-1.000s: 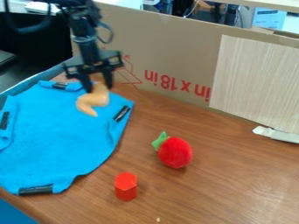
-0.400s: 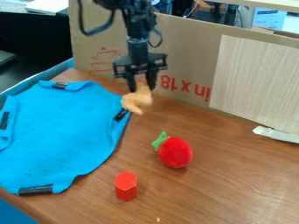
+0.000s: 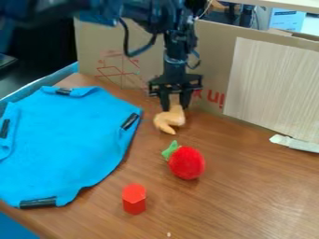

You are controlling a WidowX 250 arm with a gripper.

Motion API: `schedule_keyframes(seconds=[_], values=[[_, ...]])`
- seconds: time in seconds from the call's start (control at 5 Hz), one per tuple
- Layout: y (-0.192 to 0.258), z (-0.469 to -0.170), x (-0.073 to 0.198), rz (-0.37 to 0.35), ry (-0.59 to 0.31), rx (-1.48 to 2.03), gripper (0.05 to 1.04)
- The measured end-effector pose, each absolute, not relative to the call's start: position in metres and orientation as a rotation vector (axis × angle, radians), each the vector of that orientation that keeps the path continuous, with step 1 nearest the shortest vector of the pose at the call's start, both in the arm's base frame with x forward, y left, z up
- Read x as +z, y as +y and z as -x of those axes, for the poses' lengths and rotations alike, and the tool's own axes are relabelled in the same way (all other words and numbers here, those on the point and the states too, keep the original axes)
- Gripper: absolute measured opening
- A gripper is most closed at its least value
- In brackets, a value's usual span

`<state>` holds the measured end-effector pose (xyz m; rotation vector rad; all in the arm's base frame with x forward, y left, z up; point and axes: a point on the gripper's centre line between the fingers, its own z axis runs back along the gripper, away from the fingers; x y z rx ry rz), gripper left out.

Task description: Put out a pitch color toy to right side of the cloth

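Apparently, black gripper (image 3: 174,105) closed on smooth, curved peach toy (image 3: 169,119), beside soft-looking blue cloth (image 3: 68,144), wood-grained table (image 3: 249,186).

- A hand could slip between the blue cloth (image 3: 68,144) and red berry toy (image 3: 187,163).
- Big room on the surface (image 3: 255,196), right of the berry.
- Red block (image 3: 134,200) blocks the front.
- Tall cardboard (image 3: 215,56) blocks the back.

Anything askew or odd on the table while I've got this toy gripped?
Nothing looks spilled. Two small oddities: a ragged white strip lies at the foot of the light wood-grain panel, like a torn scrap, and a tiny pale speck sits near the view's bottom edge.
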<state>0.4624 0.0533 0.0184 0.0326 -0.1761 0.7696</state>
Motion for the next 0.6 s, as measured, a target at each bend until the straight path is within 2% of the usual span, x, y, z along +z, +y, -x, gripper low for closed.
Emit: schedule_keyframes(seconds=[0.2, 0.4, 0.6], values=[[0.052, -0.461, 0.011, -0.040, -0.163, 0.775, 0.561], [0.046, -0.456, 0.004, -0.013, -0.137, 0.775, 0.892], [0.047, -0.455, 0.019, 0.023, -0.153, 0.776, 1.003]])
